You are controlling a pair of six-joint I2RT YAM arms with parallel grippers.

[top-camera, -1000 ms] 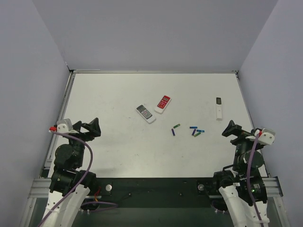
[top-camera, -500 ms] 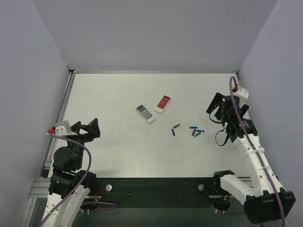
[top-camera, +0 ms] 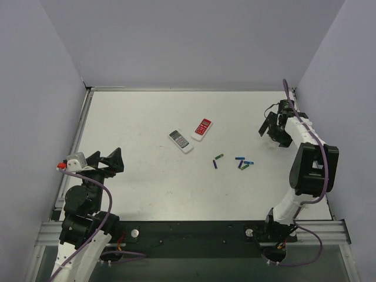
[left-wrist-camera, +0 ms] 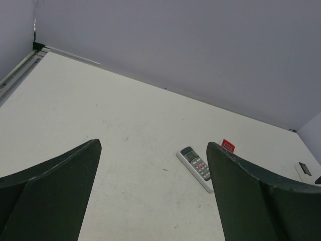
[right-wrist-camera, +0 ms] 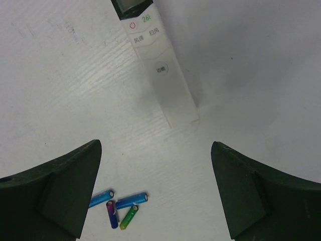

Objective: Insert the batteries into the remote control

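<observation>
Three remotes lie on the white table: a grey-and-white one (top-camera: 181,141), a red one (top-camera: 202,129), and a slim white one (right-wrist-camera: 160,70) at the far right. The slim one is hidden under my right gripper in the top view. Several small blue and green batteries (top-camera: 242,163) lie loose mid-right, with two more (top-camera: 217,160) a little to their left. The right wrist view shows a cluster of them (right-wrist-camera: 120,207). My right gripper (top-camera: 272,128) is open and empty, hovering over the slim remote's near end (right-wrist-camera: 155,144). My left gripper (top-camera: 113,160) is open and empty at the near left (left-wrist-camera: 153,145).
Grey walls enclose the table on three sides, and the right wall stands close beside the right arm. The grey remote (left-wrist-camera: 196,161) and red remote (left-wrist-camera: 227,145) lie ahead of the left gripper. The table's metal edge rail (top-camera: 76,141) runs along the left.
The right arm swung out from its folded pose near its base to the far right, over the slim white remote. The left arm barely moved.
</observation>
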